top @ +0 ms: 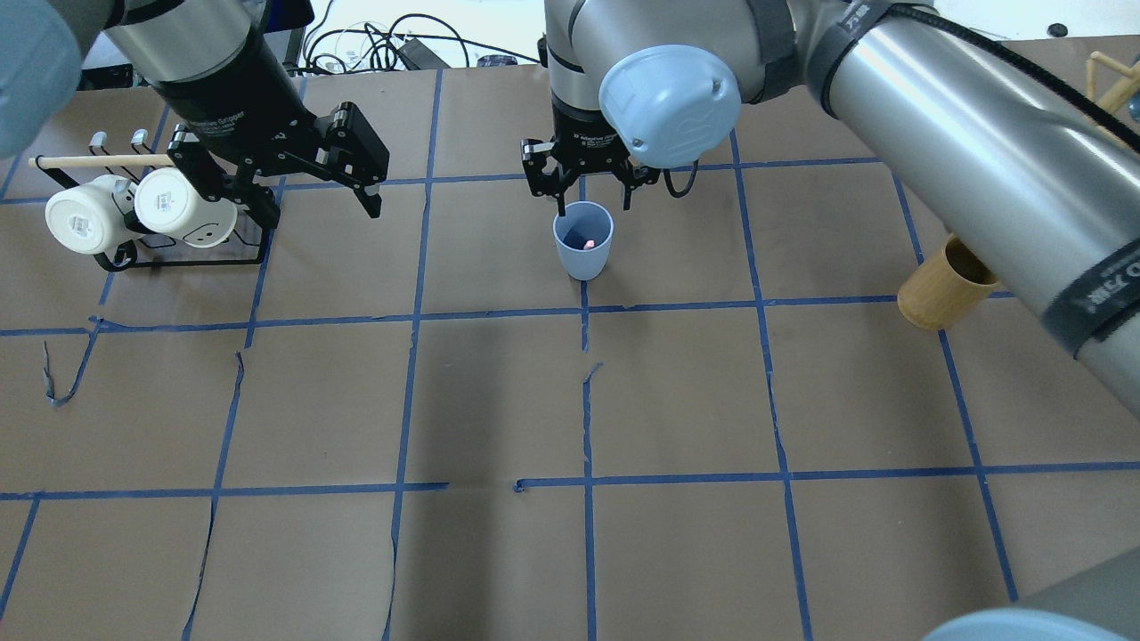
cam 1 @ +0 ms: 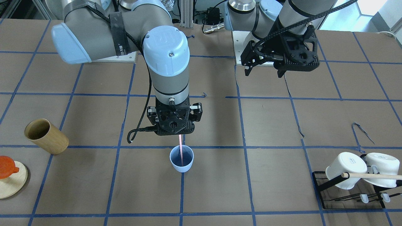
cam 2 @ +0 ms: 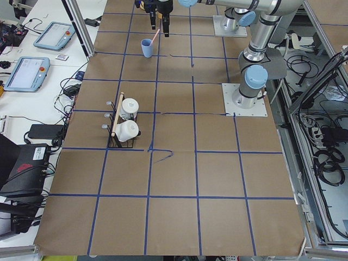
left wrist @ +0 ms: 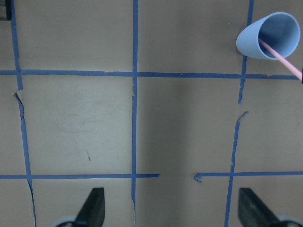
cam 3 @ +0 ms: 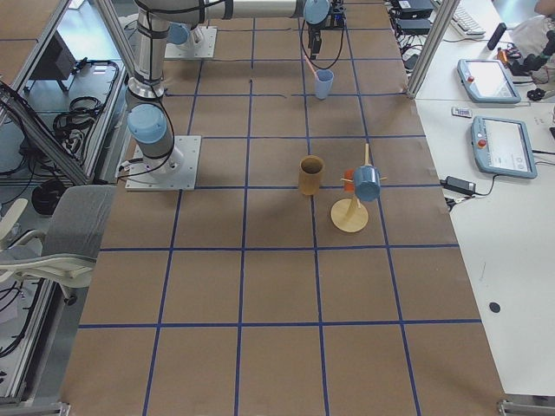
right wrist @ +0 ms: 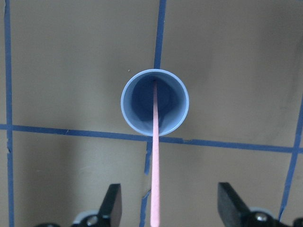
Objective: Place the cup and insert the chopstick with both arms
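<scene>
The pale blue cup [cam 1: 181,159] stands upright on the brown table, also in the overhead view [top: 583,245] and the left wrist view [left wrist: 265,38]. The pink chopstick [cam 1: 180,143] stands in it with its lower end inside and leans on the rim. In the right wrist view the chopstick [right wrist: 155,179] runs from the cup [right wrist: 137,101] up between the fingers. My right gripper [right wrist: 171,208] hangs right above the cup, jaws wide open, touching nothing. My left gripper [top: 316,205] is open and empty, held high to the cup's left in the overhead view.
A tan wooden cup [top: 944,285] stands to the right of the blue cup. A black rack [top: 134,258] with two white mugs and a wooden dowel [top: 98,162] sits by my left gripper. A wooden stand with an orange piece [cam 1: 9,175] is on the table.
</scene>
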